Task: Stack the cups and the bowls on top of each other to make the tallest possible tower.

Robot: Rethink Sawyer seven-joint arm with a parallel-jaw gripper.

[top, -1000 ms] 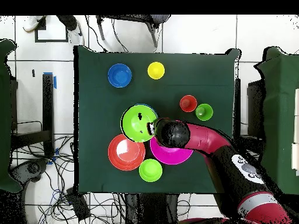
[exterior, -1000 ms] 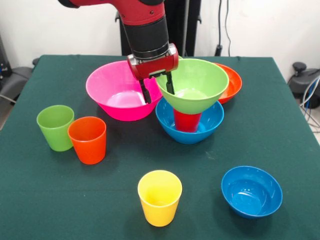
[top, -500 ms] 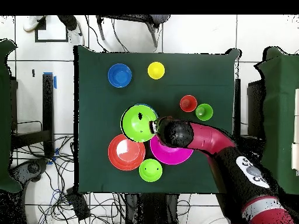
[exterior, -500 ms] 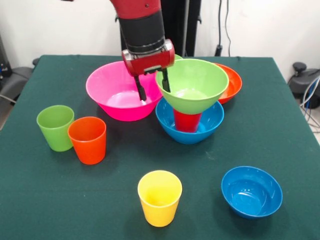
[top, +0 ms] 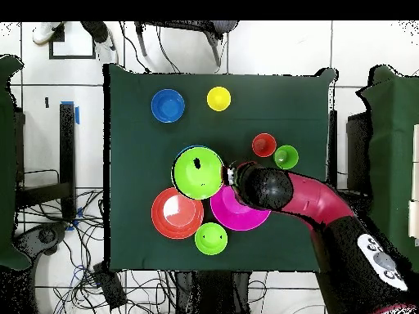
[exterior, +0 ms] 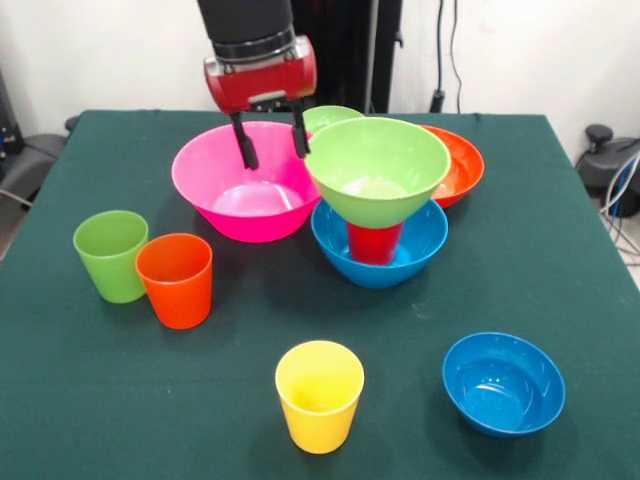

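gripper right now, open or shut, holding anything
Gripper: open, holding nothing; its fingers hang apart above the pink bowl, beside the big green bowl that tops the stack.

A: Tower (exterior: 376, 200) layout?
B: Big bowl (exterior: 380, 255) at bottom, upright cup (exterior: 374, 241) in it, second big bowl (exterior: 377, 165) on the cup.
A: Gripper (exterior: 271, 150)?
B: Above another big bowl (exterior: 240, 185), just left of the tower in the front view.

You see a black cylindrical wrist ending in a glossy red block. The gripper (exterior: 270, 138) has two thin black fingers. From overhead, your arm is red with black joints.
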